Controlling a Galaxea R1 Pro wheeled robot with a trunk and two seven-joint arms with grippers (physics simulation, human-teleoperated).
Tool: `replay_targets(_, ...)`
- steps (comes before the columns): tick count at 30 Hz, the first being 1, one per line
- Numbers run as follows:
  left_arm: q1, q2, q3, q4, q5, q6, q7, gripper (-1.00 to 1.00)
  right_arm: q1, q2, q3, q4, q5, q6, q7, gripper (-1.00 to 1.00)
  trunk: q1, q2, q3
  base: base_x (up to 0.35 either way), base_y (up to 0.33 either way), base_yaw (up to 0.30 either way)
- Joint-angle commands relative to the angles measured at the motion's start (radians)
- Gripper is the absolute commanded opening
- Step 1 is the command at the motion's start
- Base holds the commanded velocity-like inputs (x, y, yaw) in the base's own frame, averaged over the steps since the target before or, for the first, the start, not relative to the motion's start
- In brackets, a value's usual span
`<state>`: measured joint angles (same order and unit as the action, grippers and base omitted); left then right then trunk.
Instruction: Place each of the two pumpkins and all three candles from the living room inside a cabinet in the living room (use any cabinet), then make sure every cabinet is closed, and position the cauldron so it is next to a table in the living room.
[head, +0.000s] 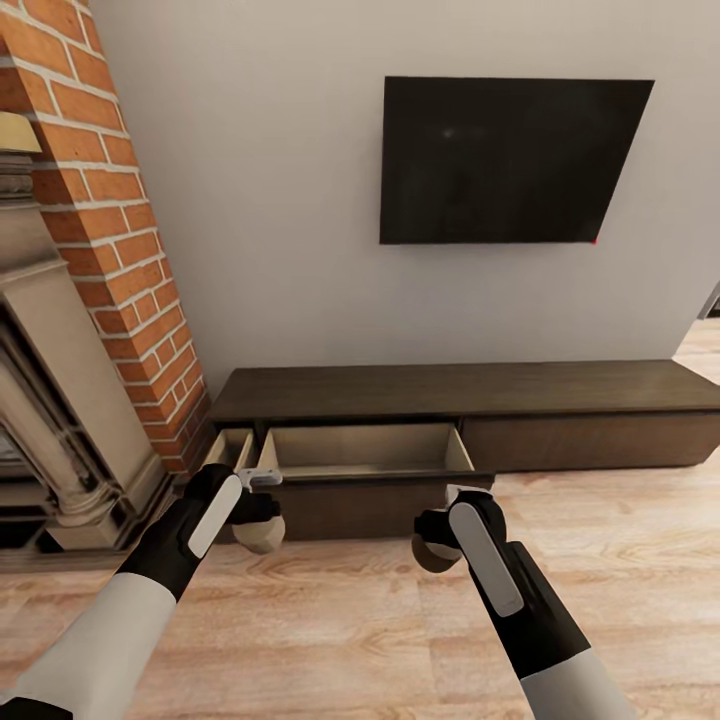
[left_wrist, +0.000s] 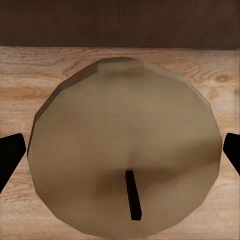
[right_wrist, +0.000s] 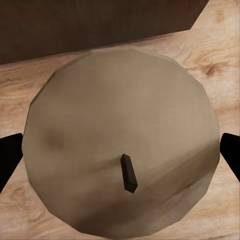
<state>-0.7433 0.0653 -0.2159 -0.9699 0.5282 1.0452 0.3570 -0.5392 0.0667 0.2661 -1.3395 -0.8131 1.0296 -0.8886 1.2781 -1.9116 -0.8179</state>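
Left gripper (head: 262, 520) clenched on a short stubby tan candle (head: 262, 536) with a dark wick, black fingertips (left_wrist: 11, 157) pressed at either flank. Right gripper (head: 436, 540) likewise clamped on a second tan stub candle (head: 432, 556), wick end facing the wrist camera. Both candles held low, in front of the pulled-out front panel of the long dark brown wood cabinet (head: 560, 392). Open pale beige drawer compartment (head: 365, 450) lying ahead of and above both loads, wide axis running left to right. Left candle below the drawer's left end, right candle below its right end; neither arm judged nearer. Lift over the front edge judged necessary before release
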Motion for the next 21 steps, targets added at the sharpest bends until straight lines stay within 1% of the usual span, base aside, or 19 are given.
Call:
replay_targets(1, -0.001, 0.001, -0.003, -0.001, 0.01, 0.002, 0.01, -1.0, -0.001, 0.0, 0.002, -0.001, -0.009, 0.004, -0.01, -1.0, -0.004, 0.007, 0.002, 0.0, 0.0, 0.0)
replay_targets(6, -0.001, 0.001, -0.003, -0.003, 0.01, 0.002, 0.01, -1.0, -0.001, 0.0, 0.011, -0.001, -0.009, 0.003, -0.009, -1.0, -0.023, 0.042, 0.018, 0.0, 0.0, 0.0)
replay_targets(21, -0.001, -0.003, -0.003, -0.005, 0.01, 0.002, 0.01, -1.0, -0.001, 0.001, 0.015, -0.001, -0.011, 0.003, -0.009, -1.0, -0.081, 0.147, 0.065, 0.0, 0.0, 0.0)
